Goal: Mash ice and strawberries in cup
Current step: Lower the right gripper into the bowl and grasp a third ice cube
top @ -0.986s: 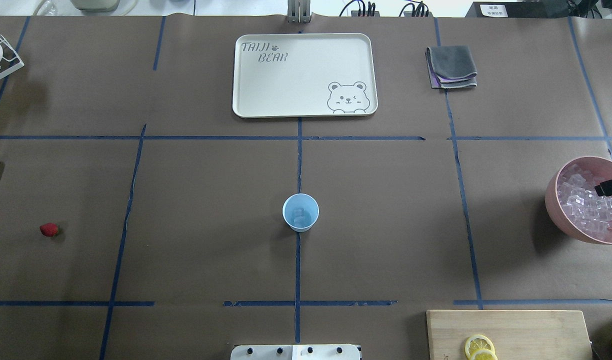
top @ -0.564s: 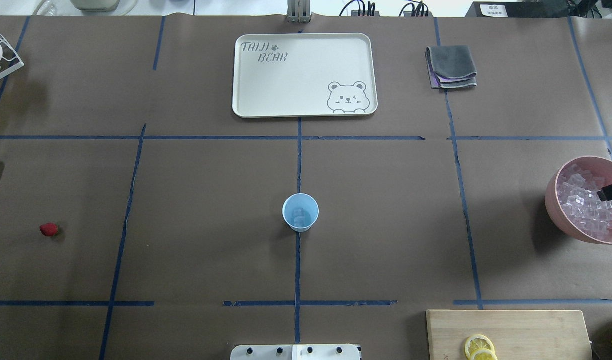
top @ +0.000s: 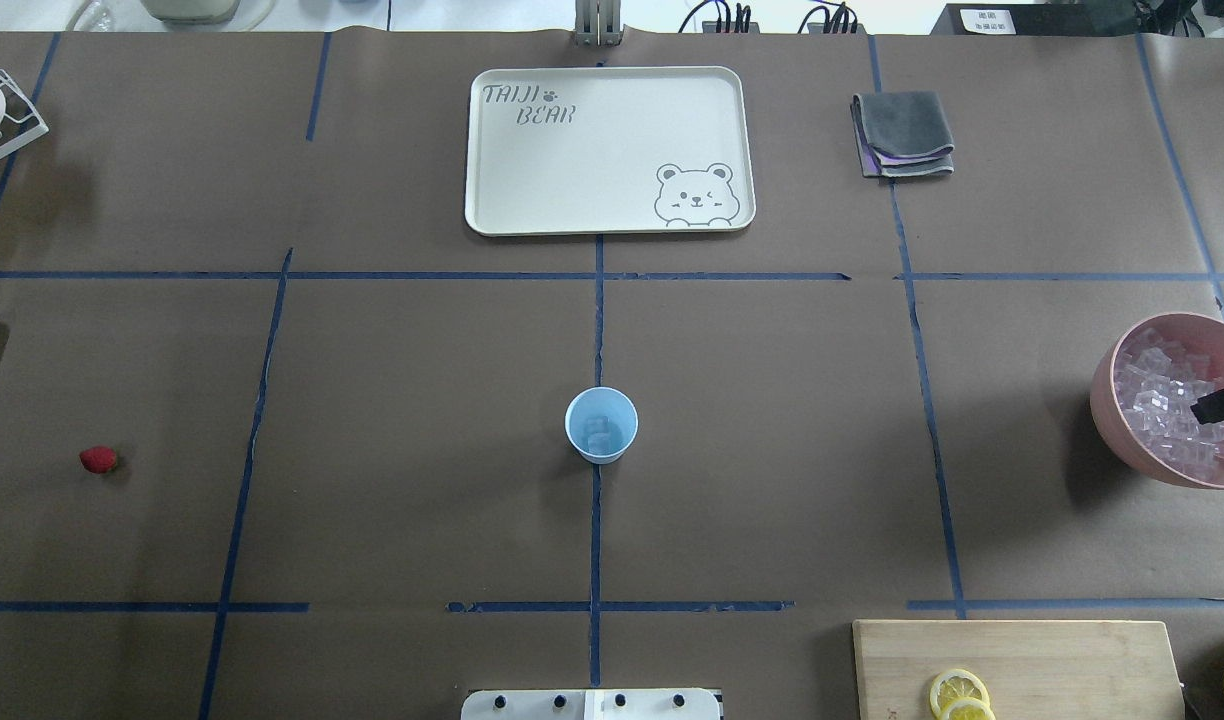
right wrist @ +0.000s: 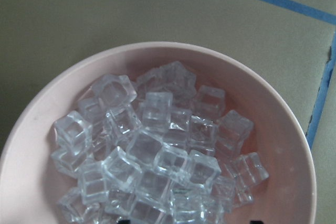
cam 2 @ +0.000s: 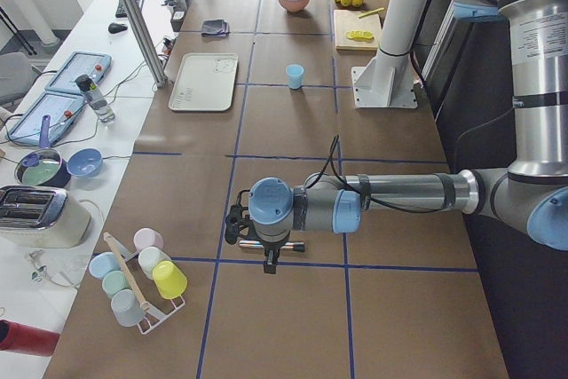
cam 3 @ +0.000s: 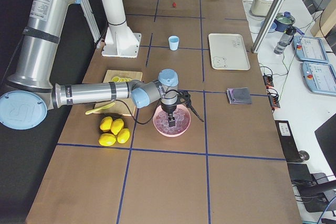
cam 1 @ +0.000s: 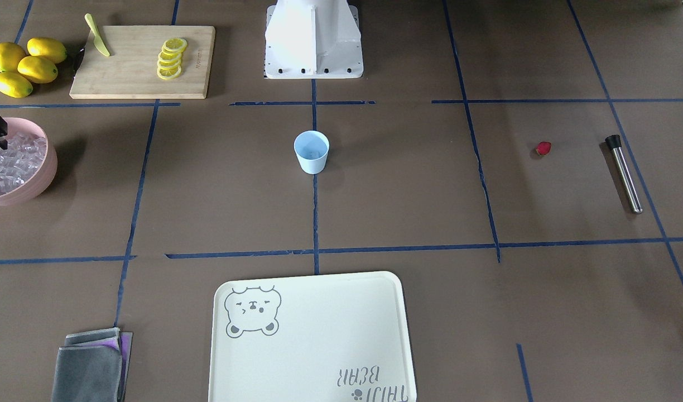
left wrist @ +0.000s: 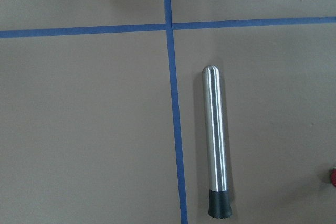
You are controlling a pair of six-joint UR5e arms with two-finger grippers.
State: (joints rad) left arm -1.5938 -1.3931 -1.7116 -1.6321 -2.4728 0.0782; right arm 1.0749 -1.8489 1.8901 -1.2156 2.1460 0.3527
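The pale-blue cup stands at the table's middle with a few ice cubes in it; it also shows in the front view. A dark-red strawberry lies on the paper far to the left. My right gripper reaches down into a pink bowl full of ice. Its two dark tips show apart at the bottom edge of the right wrist view, with ice between them. My left gripper hovers above a steel muddler; I cannot tell whether it is open or shut.
A cream bear tray and a folded grey cloth lie at the far side. A cutting board with lemon slices and a knife, and whole lemons, are near the robot's right. A cup rack stands beyond the muddler.
The right gripper's black finger has shifted over the ice bowl toward the near side of the table. The cup, its ice and the strawberry have not moved.
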